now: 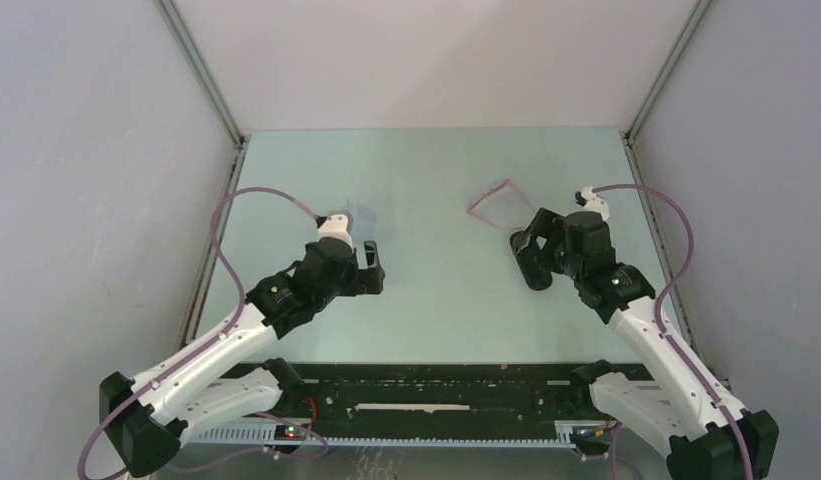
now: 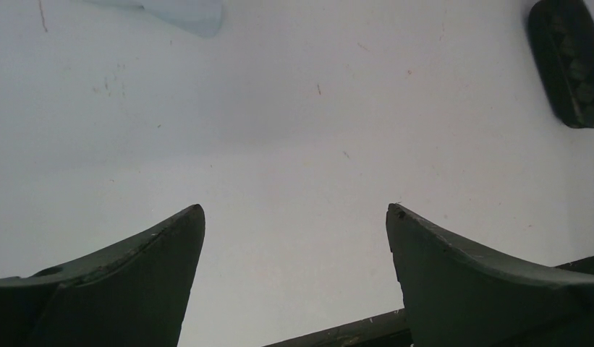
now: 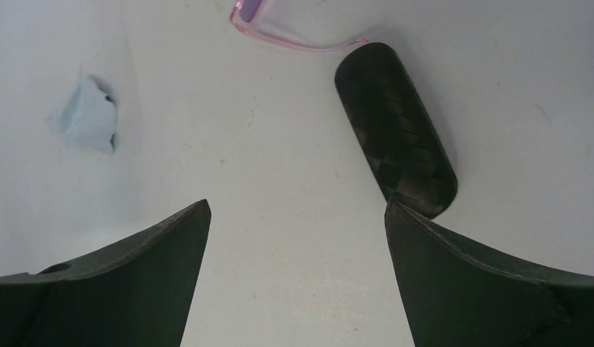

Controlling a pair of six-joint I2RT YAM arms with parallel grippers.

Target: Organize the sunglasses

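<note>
The sunglasses (image 1: pixel 494 203), with a thin pink translucent frame, lie on the table right of centre toward the back. Their frame also shows at the top of the right wrist view (image 3: pixel 308 47). The black checker-textured case (image 3: pixel 395 130) lies closed just in front of them, beside my right finger tip, and also shows in the left wrist view (image 2: pixel 569 61). My right gripper (image 1: pixel 531 262) is open and empty just near of the case; in its wrist view (image 3: pixel 297 210) only bare table lies between the fingers. My left gripper (image 1: pixel 371 268) is open and empty over bare table (image 2: pixel 295 217).
A light blue cloth (image 1: pixel 364 213) lies crumpled just behind the left gripper; it shows in the left wrist view (image 2: pixel 185 13) and the right wrist view (image 3: pixel 87 116). Grey walls enclose the table. A black rail (image 1: pixel 436 385) runs along the near edge.
</note>
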